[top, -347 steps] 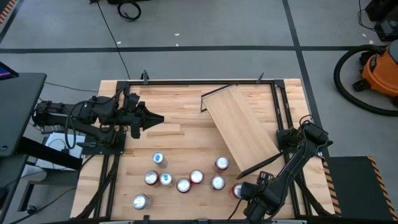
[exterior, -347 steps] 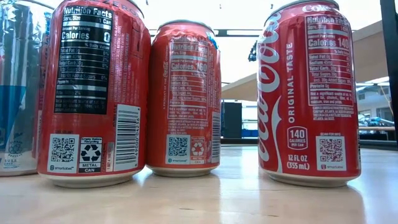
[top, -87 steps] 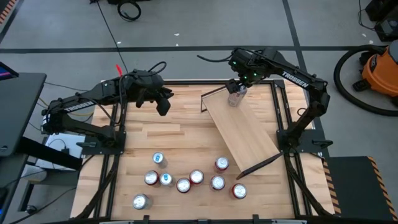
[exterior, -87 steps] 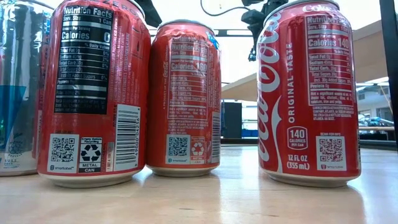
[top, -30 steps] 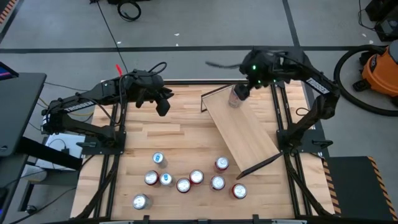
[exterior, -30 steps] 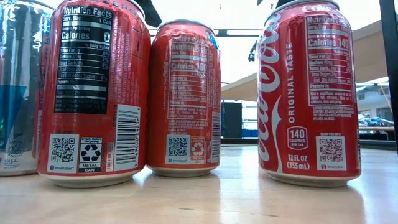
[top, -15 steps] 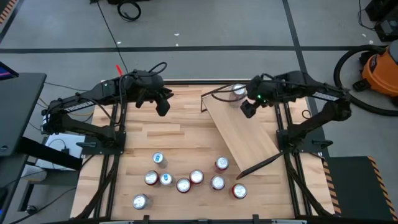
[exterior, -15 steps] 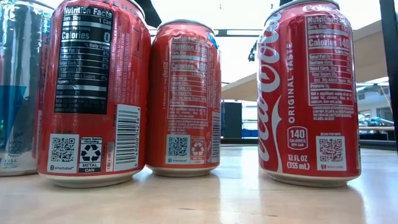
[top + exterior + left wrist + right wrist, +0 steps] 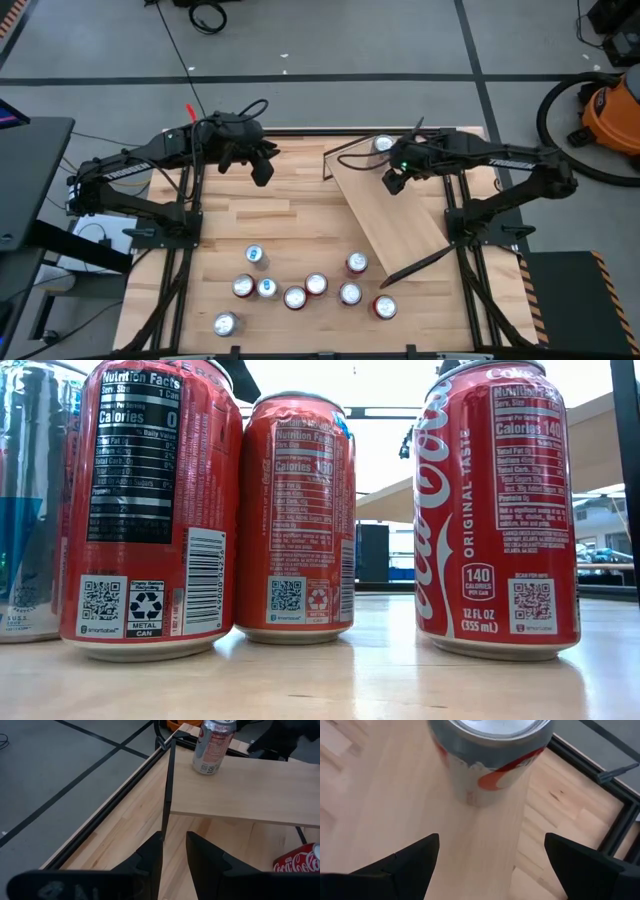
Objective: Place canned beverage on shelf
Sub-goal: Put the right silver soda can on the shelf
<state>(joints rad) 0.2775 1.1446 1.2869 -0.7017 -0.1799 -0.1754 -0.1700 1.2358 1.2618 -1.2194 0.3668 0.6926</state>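
Note:
A silver canned beverage [image 9: 383,145] with a red mark stands upright on its base at the far end of the shelf [image 9: 395,220], a light wood plank lying slantwise over the table's right half. It also shows in the left wrist view [image 9: 212,745] and the right wrist view [image 9: 490,755]. My right gripper [image 9: 392,180] hovers open over the shelf just on the near side of the can, touching nothing; the right wrist view [image 9: 492,852] shows its fingers wide apart. My left gripper [image 9: 262,170] hangs partly open over the table's far left.
Several red and silver cans [image 9: 295,297] stand in a cluster on the tabletop near its front edge, some close in the low view [image 9: 495,510]. A black rail [image 9: 167,795] holds the shelf's far end above the table. A black frame [image 9: 190,200] borders the table.
My right gripper has moved from the table's near edge out toward the can and gone up over the shelf, staying open. The can stands alone on the shelf's far end.

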